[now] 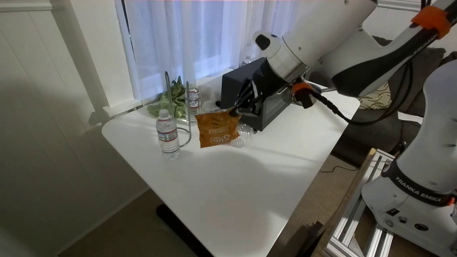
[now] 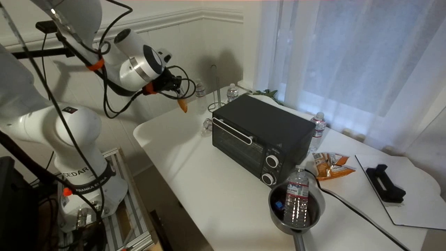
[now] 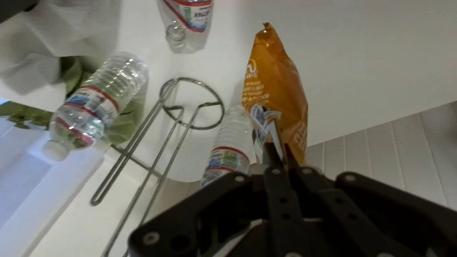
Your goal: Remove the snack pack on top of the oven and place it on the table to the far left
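Observation:
The snack pack [image 1: 217, 129] is an orange packet hanging in the air above the table [image 1: 228, 185]. My gripper [image 1: 235, 111] is shut on its upper edge. The pack also shows, edge-on and small, in an exterior view [image 2: 183, 105]. In the wrist view the pack [image 3: 275, 85] extends away from the fingertips [image 3: 280, 151], which pinch its near end. The black oven [image 2: 261, 118] stands on the table, its flat top bare. In an exterior view the arm partly hides the oven [image 1: 235, 85]. The gripper is off the oven's side, near the wire stand.
An upright water bottle [image 1: 167, 135], a wire stand [image 1: 189, 107], another bottle [image 1: 194, 101] and a green plant [image 1: 164, 103] stand near the pack. A clear item [image 1: 245, 134] lies below. A pot [image 2: 296, 209], another orange packet [image 2: 331, 166] and a black-handled board [image 2: 407, 184] lie beyond the oven.

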{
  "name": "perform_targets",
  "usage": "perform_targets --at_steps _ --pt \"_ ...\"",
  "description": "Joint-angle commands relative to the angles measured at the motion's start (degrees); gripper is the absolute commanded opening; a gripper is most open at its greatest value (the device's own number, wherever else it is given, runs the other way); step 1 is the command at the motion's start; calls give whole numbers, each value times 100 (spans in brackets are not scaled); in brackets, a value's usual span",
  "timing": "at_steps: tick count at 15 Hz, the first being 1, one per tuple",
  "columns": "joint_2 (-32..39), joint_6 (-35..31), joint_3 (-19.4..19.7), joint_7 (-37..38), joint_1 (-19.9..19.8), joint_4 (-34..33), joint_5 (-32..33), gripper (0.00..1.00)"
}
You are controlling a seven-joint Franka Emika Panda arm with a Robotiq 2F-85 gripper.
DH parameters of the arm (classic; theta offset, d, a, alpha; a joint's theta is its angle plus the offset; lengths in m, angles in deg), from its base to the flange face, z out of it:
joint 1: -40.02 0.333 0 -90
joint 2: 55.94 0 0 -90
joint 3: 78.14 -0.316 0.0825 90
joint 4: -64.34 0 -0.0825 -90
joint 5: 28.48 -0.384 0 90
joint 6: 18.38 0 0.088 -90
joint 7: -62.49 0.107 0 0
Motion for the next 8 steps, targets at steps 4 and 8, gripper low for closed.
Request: perform_targets --at_steps 4,8 --pt "306 -341 348 57 188 -13 731 0" --pt "38 -404 229 363 -211 -191 1749 0"
